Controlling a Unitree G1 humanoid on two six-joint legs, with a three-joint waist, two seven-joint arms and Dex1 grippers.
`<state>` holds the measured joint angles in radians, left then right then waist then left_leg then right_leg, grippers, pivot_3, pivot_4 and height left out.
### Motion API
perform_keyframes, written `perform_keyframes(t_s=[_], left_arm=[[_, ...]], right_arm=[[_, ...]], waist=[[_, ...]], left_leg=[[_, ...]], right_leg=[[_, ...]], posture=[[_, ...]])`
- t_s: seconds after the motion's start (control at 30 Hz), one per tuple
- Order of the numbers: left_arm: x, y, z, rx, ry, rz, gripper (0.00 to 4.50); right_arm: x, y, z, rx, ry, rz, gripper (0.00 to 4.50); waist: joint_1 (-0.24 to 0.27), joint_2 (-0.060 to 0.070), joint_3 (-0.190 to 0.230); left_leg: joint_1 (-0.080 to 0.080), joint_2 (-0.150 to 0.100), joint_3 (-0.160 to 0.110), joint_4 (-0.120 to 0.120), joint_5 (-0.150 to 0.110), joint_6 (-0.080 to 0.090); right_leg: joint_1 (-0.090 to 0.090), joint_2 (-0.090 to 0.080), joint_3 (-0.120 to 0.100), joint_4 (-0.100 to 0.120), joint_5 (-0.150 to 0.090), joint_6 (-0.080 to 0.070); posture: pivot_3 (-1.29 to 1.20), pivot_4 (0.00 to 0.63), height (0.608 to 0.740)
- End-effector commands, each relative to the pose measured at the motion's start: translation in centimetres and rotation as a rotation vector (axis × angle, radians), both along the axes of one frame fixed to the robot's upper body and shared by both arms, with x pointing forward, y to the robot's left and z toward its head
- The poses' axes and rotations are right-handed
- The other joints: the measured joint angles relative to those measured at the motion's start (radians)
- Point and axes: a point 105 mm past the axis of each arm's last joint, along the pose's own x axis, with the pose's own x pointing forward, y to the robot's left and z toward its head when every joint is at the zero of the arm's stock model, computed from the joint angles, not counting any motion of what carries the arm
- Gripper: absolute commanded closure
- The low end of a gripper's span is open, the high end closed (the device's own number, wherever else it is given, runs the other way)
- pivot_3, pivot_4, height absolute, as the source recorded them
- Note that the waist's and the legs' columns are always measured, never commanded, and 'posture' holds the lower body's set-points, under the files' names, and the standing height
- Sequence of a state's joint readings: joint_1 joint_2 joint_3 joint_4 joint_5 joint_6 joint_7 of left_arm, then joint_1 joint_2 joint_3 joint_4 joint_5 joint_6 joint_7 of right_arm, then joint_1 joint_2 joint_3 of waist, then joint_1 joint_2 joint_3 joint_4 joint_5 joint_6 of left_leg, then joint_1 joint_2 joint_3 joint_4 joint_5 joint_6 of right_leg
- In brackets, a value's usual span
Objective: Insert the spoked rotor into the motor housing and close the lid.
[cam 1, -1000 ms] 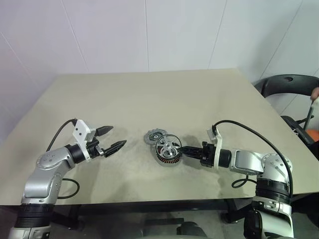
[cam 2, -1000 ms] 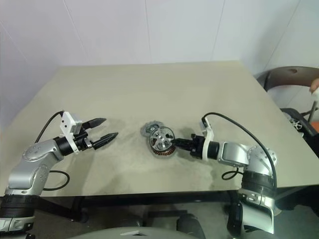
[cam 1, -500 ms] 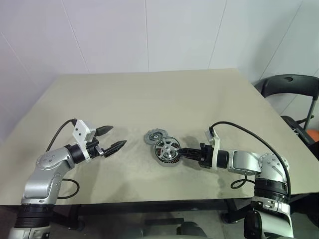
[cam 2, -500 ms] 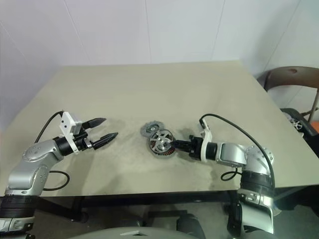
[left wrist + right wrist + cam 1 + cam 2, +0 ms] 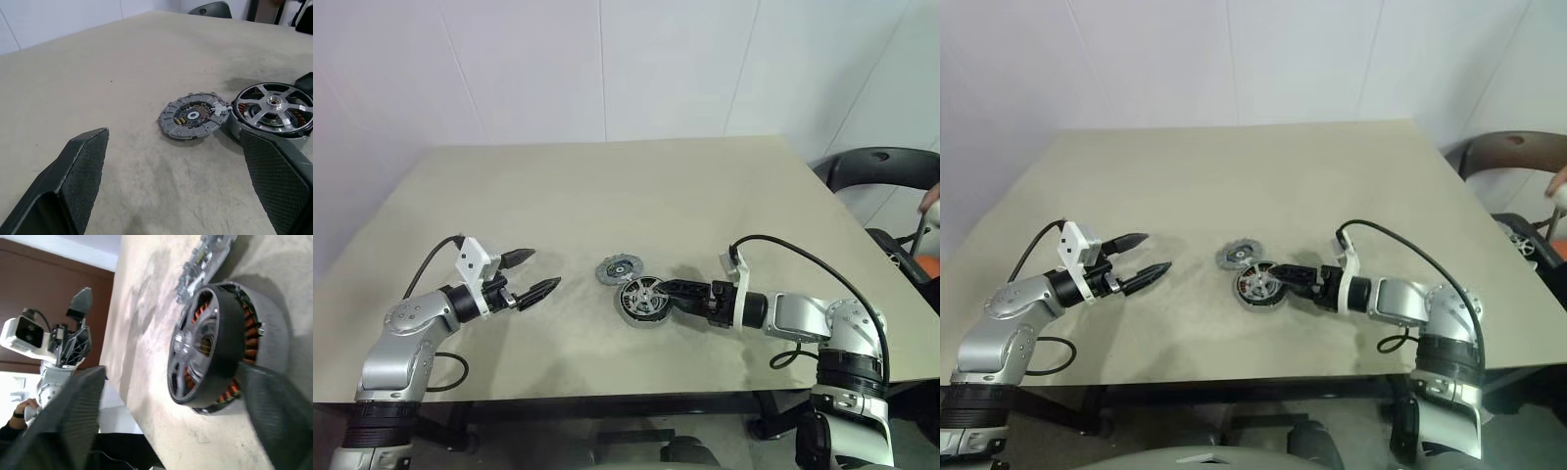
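Note:
The spoked rotor sits tilted and only partly in the motor housing at the table's middle, and copper windings show through its spokes. My right gripper stands open right beside it, one finger on each side and nothing held. The grey lid lies flat on the table just behind and to the left of the housing, touching its edge. My left gripper hovers open over the table well to the left, pointing toward the lid and the rotor.
The tan table has bare room at the back and on both sides. A black chair stands past the table's right edge, and a person's hand shows there. Cables hang from both wrists.
My right gripper has opened and let go of the rotor. The rotor, held tilted above the housing before, has sunk but still sits tilted, only partly in it. The left arm kept still.

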<state>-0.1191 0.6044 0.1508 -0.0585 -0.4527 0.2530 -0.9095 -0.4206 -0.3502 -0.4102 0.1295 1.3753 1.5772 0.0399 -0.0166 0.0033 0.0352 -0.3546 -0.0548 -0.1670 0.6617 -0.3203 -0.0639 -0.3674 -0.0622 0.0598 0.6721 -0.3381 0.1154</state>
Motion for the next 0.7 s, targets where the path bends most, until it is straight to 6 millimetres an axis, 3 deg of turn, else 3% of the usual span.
perform_keyframes(t_s=[0.03, 0.2, 0.33, 0.5, 0.7], left_arm=[[0.2, -0.1, 0.9, -0.003, -0.041, -0.004, 0.00], [0.4, -0.3, 0.8, -0.005, -0.041, -0.008, 0.00], [0.5, -0.4, 0.8, -0.007, -0.041, -0.012, 0.00], [0.5, -0.5, 0.7, -0.010, -0.035, -0.013, 0.00], [0.4, -0.6, 0.5, -0.010, -0.028, -0.014, 0.00]], right_arm=[[-0.5, -0.6, 2.5, -0.007, -0.104, 0.043, 0.04], [-1.1, -1.2, 3.8, -0.100, -0.166, 0.110, 0.04], [-0.4, -1.0, 4.2, -0.313, -0.288, 0.138, 0.04], [1.4, 0.7, 4.1, -0.482, -0.506, 0.192, 1.23], [2.8, 3.1, 3.6, -0.541, -0.756, 0.273, 3.34]], waist=[[0.002, 0.000, 0.000], [-0.001, 0.000, 0.000], [-0.003, 0.001, 0.000], [-0.001, 0.000, 0.000], [0.001, 0.000, 0.001]], left_leg=[[0.000, 0.000, 0.000, 0.000, 0.000, 0.000], [-0.001, 0.000, 0.000, 0.000, 0.000, 0.000], [-0.001, 0.000, 0.000, 0.000, 0.000, 0.000], [-0.001, 0.001, 0.000, 0.000, 0.000, 0.000], [-0.001, 0.001, 0.000, 0.000, 0.000, 0.000]], right_leg=[[0.000, 0.000, 0.000, 0.000, 0.000, 0.000], [0.000, 0.000, 0.000, 0.000, 0.000, 0.000], [0.000, 0.000, 0.000, 0.000, 0.000, 0.000], [-0.001, 0.000, 0.000, -0.001, 0.000, 0.000], [-0.004, -0.001, 0.000, -0.002, 0.000, 0.000]], posture=[[0.00, 0.000, 0.740], [0.00, 0.000, 0.740], [0.00, 0.000, 0.740], [0.00, 0.000, 0.740], [0.00, 0.000, 0.740]])
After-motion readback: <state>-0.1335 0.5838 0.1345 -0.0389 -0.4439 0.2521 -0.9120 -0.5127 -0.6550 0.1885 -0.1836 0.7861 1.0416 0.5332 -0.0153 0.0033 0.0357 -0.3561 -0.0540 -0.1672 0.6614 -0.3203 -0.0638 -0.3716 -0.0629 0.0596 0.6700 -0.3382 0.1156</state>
